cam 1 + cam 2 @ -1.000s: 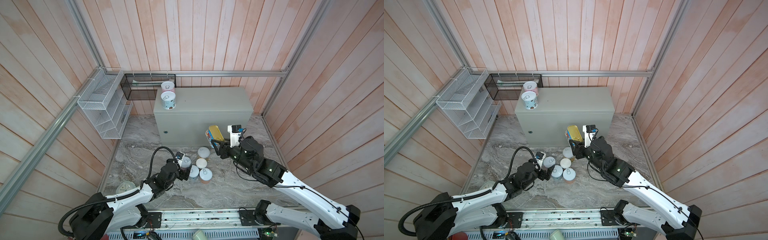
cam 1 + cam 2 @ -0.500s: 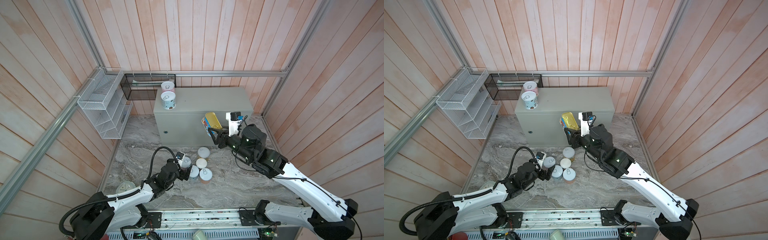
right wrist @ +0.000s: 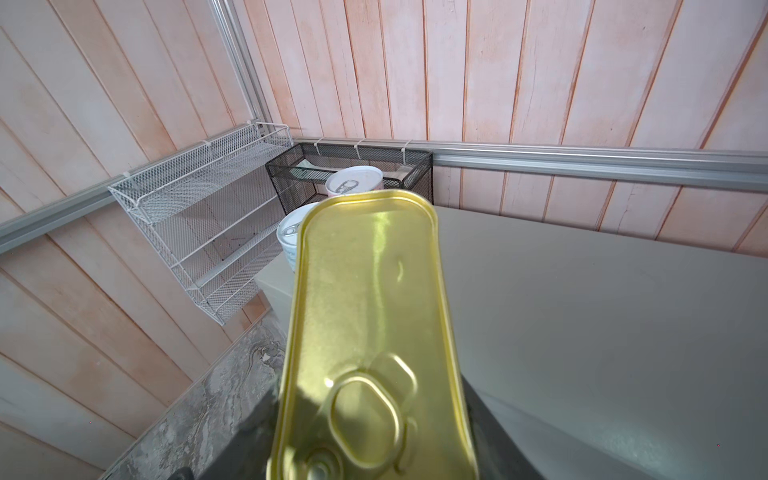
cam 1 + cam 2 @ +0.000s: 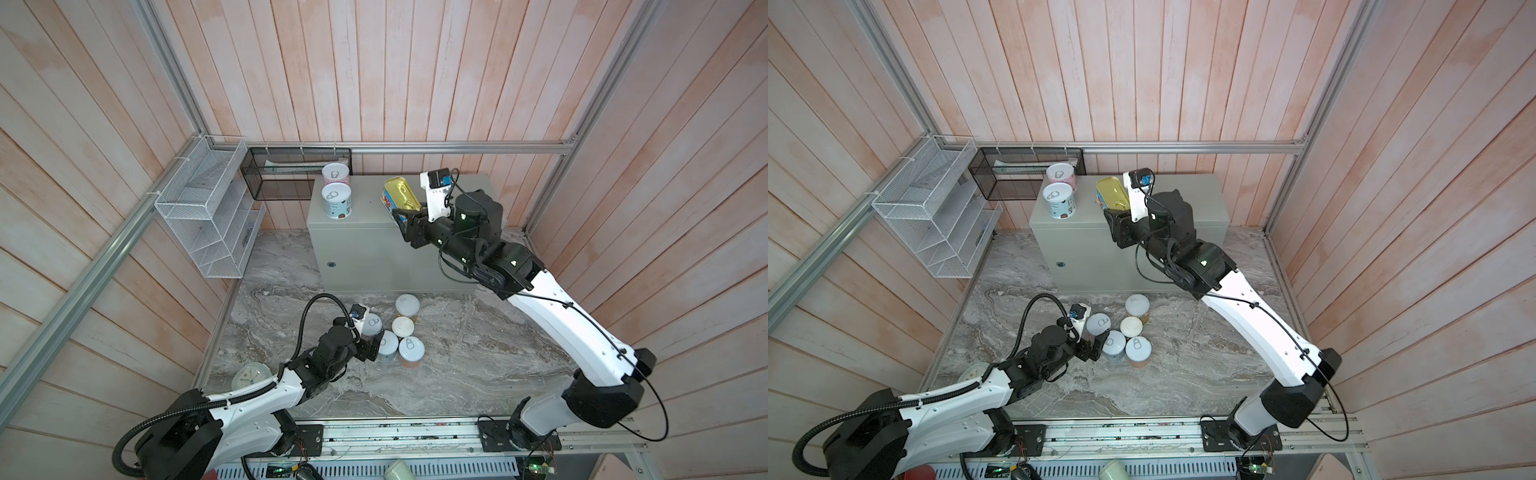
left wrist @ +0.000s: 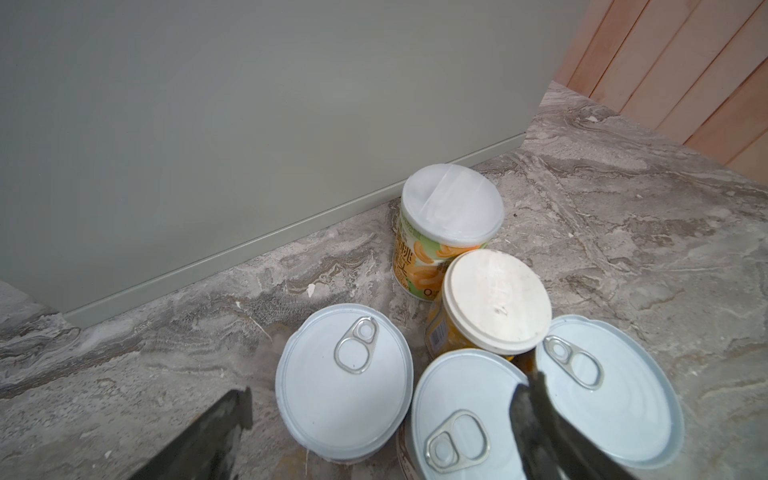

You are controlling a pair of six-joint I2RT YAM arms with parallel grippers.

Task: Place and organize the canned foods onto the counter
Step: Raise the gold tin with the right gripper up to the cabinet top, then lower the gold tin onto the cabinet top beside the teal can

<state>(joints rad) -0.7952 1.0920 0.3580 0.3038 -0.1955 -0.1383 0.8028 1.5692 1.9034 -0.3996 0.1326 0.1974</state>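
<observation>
Where the right gripper (image 4: 409, 211) was clamped: on the pull-tab end of the flat gold tin (image 4: 400, 194), jaws closed against its sides.
Flat gold tin, position: held aloft and tilted over the front edge of the counter (image 4: 374, 257), far end raised, not resting on the top; its lid (image 3: 365, 316) filled the middle of the right wrist view.
Counter: pale grey-green box with a round front lock, set on the marble-patterned surface (image 4: 478, 361) against the back wall.
Cans on counter: two, upright at the left end of the top — pink-labelled can (image 4: 336, 174) behind, blue-and-white can (image 4: 336, 203) just in front.
Cans on marble: five, upright, clustered before the counter.
White-lidded can (image 4: 407, 304): nearest the counter's base, orange-green label.
Cream-lidded can (image 4: 402, 327): just beside it, on the near side.
Silver lids, pull tabs up: leftmost silver-lidded can (image 4: 372, 323), middle silver-lidded can (image 4: 389, 344), rightmost silver-lidded can (image 4: 411, 348) — packed close together.
Left gripper (image 4: 1094, 347): jaws spread wide, nothing held, low at the left of the cluster; one finger (image 5: 536, 415) overlapped two silver lids in the left wrist view, contact not determinable.
White wire rack (image 4: 203, 232): on the left wall.
Black mesh basket (image 4: 286, 183): on the back wall, beside the counter.
</observation>
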